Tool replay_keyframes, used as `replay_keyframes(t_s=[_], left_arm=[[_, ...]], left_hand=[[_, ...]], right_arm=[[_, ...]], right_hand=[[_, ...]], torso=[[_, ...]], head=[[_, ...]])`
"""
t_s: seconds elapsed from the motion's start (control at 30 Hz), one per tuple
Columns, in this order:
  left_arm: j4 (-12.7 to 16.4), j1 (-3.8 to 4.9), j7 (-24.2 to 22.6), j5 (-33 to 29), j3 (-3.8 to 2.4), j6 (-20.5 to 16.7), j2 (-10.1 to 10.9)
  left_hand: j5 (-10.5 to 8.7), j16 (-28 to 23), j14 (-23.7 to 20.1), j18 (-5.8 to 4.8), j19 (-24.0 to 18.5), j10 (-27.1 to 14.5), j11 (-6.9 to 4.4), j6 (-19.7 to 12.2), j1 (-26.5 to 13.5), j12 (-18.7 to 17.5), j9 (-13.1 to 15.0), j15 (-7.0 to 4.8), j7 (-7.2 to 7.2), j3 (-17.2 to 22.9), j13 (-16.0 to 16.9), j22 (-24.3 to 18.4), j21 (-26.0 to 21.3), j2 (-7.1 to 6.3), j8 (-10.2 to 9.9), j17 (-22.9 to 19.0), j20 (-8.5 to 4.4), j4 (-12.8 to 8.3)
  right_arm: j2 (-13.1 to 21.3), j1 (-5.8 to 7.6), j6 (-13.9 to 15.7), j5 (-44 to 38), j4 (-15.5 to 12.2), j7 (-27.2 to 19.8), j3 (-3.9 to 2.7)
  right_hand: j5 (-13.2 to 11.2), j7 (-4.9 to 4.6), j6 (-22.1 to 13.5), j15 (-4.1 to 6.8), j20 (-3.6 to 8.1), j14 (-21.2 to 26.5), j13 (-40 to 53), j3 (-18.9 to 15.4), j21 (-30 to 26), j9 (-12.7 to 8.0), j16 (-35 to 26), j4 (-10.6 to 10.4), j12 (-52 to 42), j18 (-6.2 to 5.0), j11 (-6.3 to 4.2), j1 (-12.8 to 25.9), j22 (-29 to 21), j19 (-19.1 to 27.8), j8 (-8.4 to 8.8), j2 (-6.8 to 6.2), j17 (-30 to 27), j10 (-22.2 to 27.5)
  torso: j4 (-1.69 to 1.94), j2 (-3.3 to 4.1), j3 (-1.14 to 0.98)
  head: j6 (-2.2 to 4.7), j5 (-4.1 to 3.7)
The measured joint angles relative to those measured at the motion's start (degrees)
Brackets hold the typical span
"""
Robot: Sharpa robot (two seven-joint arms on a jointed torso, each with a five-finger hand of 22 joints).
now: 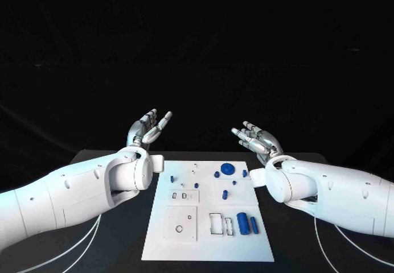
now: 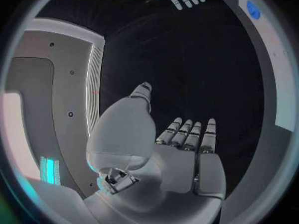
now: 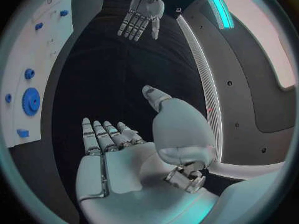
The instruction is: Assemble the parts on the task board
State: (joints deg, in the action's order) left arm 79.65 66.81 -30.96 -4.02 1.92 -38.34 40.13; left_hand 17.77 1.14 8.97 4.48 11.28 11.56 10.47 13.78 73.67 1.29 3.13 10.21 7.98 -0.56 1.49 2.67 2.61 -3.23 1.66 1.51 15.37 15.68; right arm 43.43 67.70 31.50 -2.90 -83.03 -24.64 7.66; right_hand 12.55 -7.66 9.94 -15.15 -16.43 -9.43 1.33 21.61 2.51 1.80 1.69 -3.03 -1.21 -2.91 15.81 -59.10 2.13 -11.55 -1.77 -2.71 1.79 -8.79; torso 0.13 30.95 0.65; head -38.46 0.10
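The flat white rectangular task board (image 1: 164,250) lies in the middle of the black worktop (image 1: 98,250), and the small blue plastic parts lie scattered over its far half and near right corner. A round blue toothed gear (image 1: 226,168) sits near the far edge, a few tiny blue pegs (image 1: 172,178) are spread around it, a short upright blue pin (image 1: 225,195) stands nearer the middle, and two longer blue cylinders (image 1: 243,222) lie side by side close to the near right corner, next to outlined rectangular recesses.

The left robot hand (image 1: 148,129) is raised above the far left of the board, palm facing inward, fingers apart and holding nothing. The right robot hand (image 1: 258,137) is raised above the far right in the same way, fingers spread wide and empty. Both are well apart from every part.

The parts look like hard moulded plastic: light, stiff and smooth, so likely to skid or roll if nudged from one side. The cylinders would probably be best pinched across their round flanks at mid-length. The gear lies flat, so its rim looks like the place to take it, with fingertips on opposite teeth. The tiny pegs look the most awkward, needing a fine fingertip pinch from above
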Motion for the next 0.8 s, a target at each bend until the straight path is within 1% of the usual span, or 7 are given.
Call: replay_keyframes(t_s=[0.17,0.23,0.33,0.53,0.63,0.7,0.8], left_arm=[[0.0,-0.03,-0.4,-0.6,0.02,0.9,0.0],[0.0,-0.02,-0.5,-0.8,0.02,1.1,0.0],[1.4,0.46,-0.3,-0.4,0.03,3.3,3.0],[2.6,0.67,0.7,0.9,0.08,6.2,4.7],[4.0,0.89,1.3,1.9,0.07,7.9,5.7],[4.6,1.04,1.6,2.4,0.03,8.7,6.4],[6.2,1.22,2.1,3.4,0.01,10.1,7.6]], left_hand=[[0.41,1.6,4.5,1.73,2.6,3.9,0.93,4.0,3.0,0.6,0.9,1.25,0.25,-0.2,0.4,0.9,1.7,0.46,1.3,0.9,0.85,0.2],[0.41,3.0,8.5,1.73,5.3,8.2,1.59,7.3,4.3,1.4,1.6,1.76,0.45,-0.3,0.8,1.7,3.2,0.76,2.4,1.7,0.95,0.2],[0.79,6.0,16.6,2.24,10.8,16.7,2.25,13.6,6.2,3.0,3.1,1.95,0.91,-0.6,1.4,3.2,6.2,1.15,4.7,3.1,1.0,-0.1],[1.54,11.3,30.7,3.97,20.8,31.8,1.89,24.7,9.9,5.3,5.6,0.74,2.33,-0.5,2.0,5.1,11.3,1.65,9.2,5.7,0.85,-0.6],[1.8,13.0,35.4,4.84,24.1,36.7,1.22,27.8,11.3,5.7,6.2,-0.08,2.86,-0.3,2.1,5.5,12.9,1.66,10.5,6.6,0.53,-0.8],[1.9,13.8,37.5,4.83,25.5,38.8,0.9,29.2,11.9,5.7,6.5,-0.48,3.07,-0.3,2.2,5.5,13.5,1.58,11.0,7.0,0.36,-0.8],[1.9,14.7,40.2,4.82,27.5,41.7,0.47,30.9,12.9,5.7,6.8,-1.07,3.38,0.3,2.2,5.6,14.3,1.32,11.8,7.7,0.01,-0.7]], right_arm=[[-0.3,1.23,-5.2,-1.7,1.2,1.7,1.22],[-0.3,1.48,-6.8,-2.3,1.5,2.3,1.39],[-0.4,3.39,-6.7,-11.8,5.7,3.4,1.47],[0.3,4.84,-6.5,-28.2,7.4,6.6,1.28],[0.5,5.39,-6.8,-35.8,7.4,8.7,1.32],[0.7,5.86,-7.0,-39.3,7.4,9.7,1.16],[1.1,6.57,-7.2,-45.5,7.4,11.6,1.03]], right_hand=[[0.0,-0.45,7.5,0.06,-0.09,-7.6,0.8,1.7,2.3,1.5,2.2,3.4,-1.7,-1.22,-0.01,-5.2,1.1,-5.6,-2.35,-0.77,1.4,-8.2],[0.3,-0.78,12.0,0.44,-0.08,-12.6,1.2,2.2,3.8,2.4,3.6,5.0,-2.9,-1.95,-0.25,-6.9,1.9,-9.7,-3.82,-1.1,2.3,-13.8],[0.6,-1.37,19.6,1.39,-0.04,-20.8,1.7,3.0,6.5,3.8,5.9,7.3,-4.5,-3.28,-0.89,-8.8,3.0,-17.0,-6.36,-1.61,3.8,-22.4],[0.6,-2.95,30.8,3.69,0.29,-33.8,2.2,4.1,10.2,5.9,9.1,11.1,-5.8,-5.53,-2.68,-10.1,4.2,-28.5,-9.99,-2.43,6.1,-35.4],[0.6,-3.49,34.0,4.57,0.57,-37.8,2.2,4.3,11.0,6.6,10.0,12.3,-5.8,-5.54,-3.42,-10.5,4.3,-32.0,-10.89,-2.74,7.0,-39.3],[0.6,-3.72,35.5,5.05,0.81,-39.8,2.3,4.3,11.5,6.9,10.3,12.9,-5.8,-6.41,-3.84,-10.5,4.3,-33.7,-11.31,-2.74,7.6,-41.2],[0.6,-4.28,37.8,5.9,1.35,-42.9,2.4,4.5,12.1,7.5,10.8,13.9,-5.8,-6.41,-4.55,-10.7,4.4,-36.5,-11.75,-2.96,8.5,-44.2]], torso=[[0.0,-0.01,0.0],[0.0,-0.01,0.0],[0.08,0.61,0.14],[0.3,2.01,0.3],[0.44,2.64,0.34],[0.52,3.0,0.37],[0.69,3.74,0.41]], head=[[-0.03,0.0],[-0.04,0.01],[-0.51,0.01],[-0.56,-0.33],[-0.36,-0.53],[-0.22,-0.64],[0.08,-0.94]])
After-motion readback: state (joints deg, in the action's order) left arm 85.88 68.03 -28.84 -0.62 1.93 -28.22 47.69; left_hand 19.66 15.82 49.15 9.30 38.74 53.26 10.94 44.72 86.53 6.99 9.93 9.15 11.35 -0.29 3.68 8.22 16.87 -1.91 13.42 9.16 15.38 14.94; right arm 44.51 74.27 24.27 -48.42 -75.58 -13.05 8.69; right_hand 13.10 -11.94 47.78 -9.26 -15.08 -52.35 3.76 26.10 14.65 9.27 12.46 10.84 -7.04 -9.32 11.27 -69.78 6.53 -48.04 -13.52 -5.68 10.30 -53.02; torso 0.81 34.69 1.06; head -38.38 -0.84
